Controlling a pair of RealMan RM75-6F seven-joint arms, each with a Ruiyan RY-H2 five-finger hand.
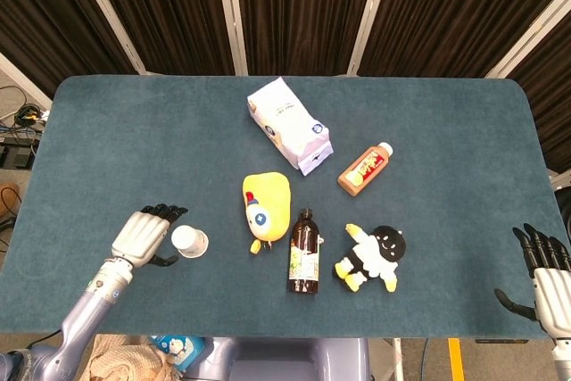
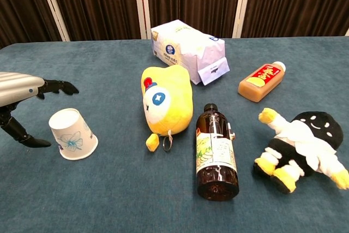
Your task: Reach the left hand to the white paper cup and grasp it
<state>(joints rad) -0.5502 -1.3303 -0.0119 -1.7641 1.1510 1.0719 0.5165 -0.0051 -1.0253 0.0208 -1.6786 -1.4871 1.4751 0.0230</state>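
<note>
The white paper cup [image 1: 189,241] [image 2: 72,135], printed with a blue flower, stands upside down on the blue table cloth, wide rim down. My left hand [image 1: 143,238] [image 2: 22,88] is just to its left with its fingers spread; the fingers [image 2: 57,86] reach past the cup's far side and the thumb [image 2: 27,137] lies on its near side. Neither touches the cup. My right hand [image 1: 540,263] hovers at the table's near right corner, fingers extended, holding nothing.
Right of the cup lie a yellow plush toy [image 2: 163,99], a dark bottle [image 2: 216,154], a black-and-white plush doll [image 2: 300,145] and an orange juice bottle [image 2: 262,82]. A white paper bag [image 2: 188,47] sits at the back centre.
</note>
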